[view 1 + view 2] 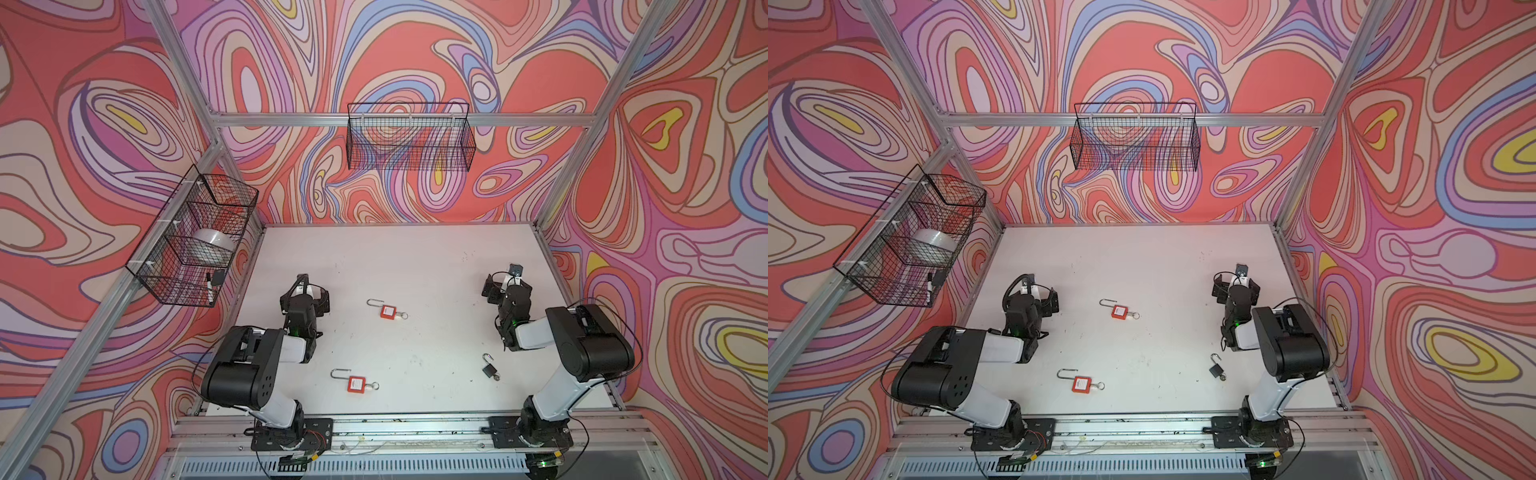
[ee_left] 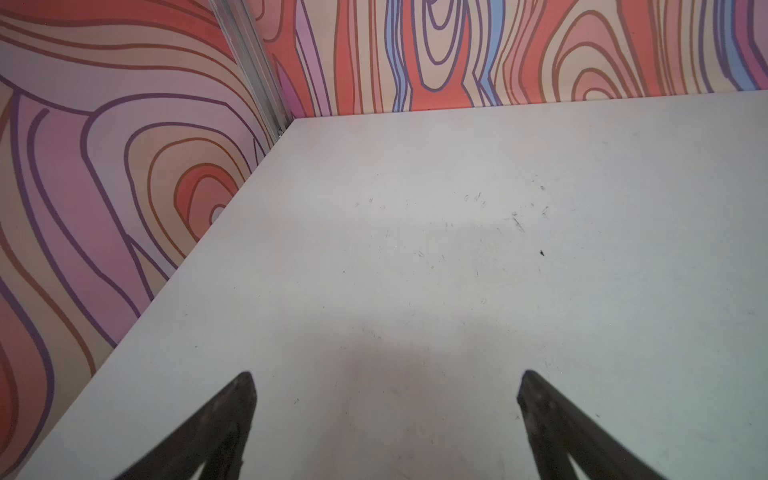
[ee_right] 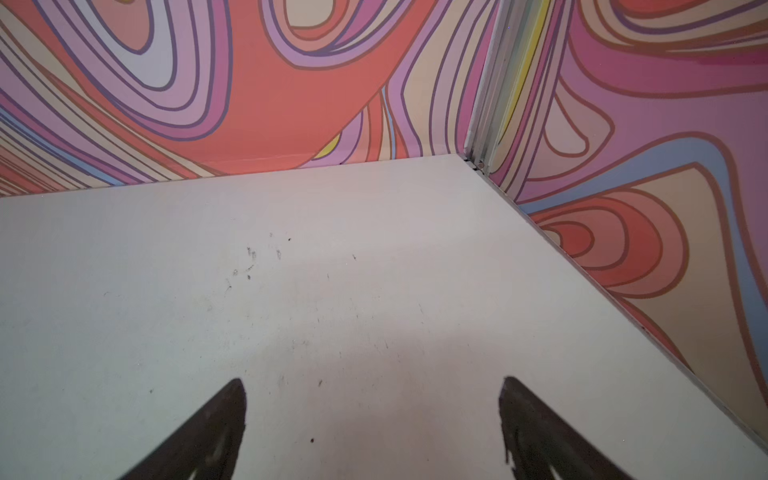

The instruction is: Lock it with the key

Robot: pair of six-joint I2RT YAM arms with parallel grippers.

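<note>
Nearest the arm bases, at lower centre of both top views, the near red padlock (image 1: 357, 384) lies flat on the white table (image 1: 415, 257). At lower right lies the black padlock (image 1: 489, 368); higher, at mid-frame, the far red padlock (image 1: 387, 311). Above these, the left gripper (image 2: 384, 386) at centre left and the right gripper (image 3: 372, 390) at centre right hang with jaws wide apart, empty; each wrist view shows bare table only.

No lock is grasped, so the step in hand is judged to be the approach. Select one padlock. Descend squarely and clamp the body across its flat faces so it cannot skid. With the second gripper, seat the free shackle leg in its hole, then turn the key (image 1: 372, 385). Grip the key itself, not its loose ring.

Each red padlock has a blocky red body with a pale label and a long silver shackle pointing to upper left, apparently unlatched; a key with a ring projects from the right end. The black padlock is smaller, its shackle swung open; its key is too small to confirm.
</note>
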